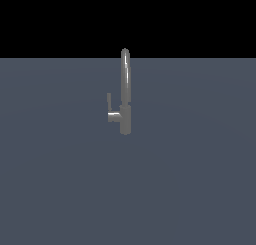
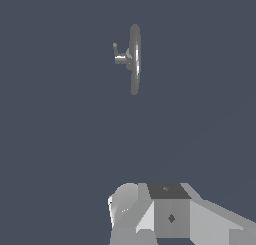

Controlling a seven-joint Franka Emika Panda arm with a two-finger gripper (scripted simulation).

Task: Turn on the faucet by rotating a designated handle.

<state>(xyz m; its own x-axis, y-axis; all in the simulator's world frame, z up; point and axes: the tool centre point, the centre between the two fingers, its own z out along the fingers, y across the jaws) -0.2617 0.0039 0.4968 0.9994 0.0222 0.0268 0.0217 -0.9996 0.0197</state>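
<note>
The faucet [image 1: 125,89] stands upright on the flat grey-blue ground in the middle of the exterior view, a slim grey tap with a tall rounded spout. Its handle [image 1: 109,102], a thin flat lever, rises from a short side stub [image 1: 115,116] on the exterior view's left of the base. Seen from above in the wrist view, the faucet [image 2: 134,59] is small and far off, its handle [image 2: 116,49] sticking out sideways. Grey blocky parts of my gripper [image 2: 170,216] show at that picture's edge, well apart from the tap. Its fingers are not clearly visible. No arm shows in the exterior view.
A plain grey-blue floor [image 1: 190,179] spreads around the tap on all sides, ending in a black background at the far edge.
</note>
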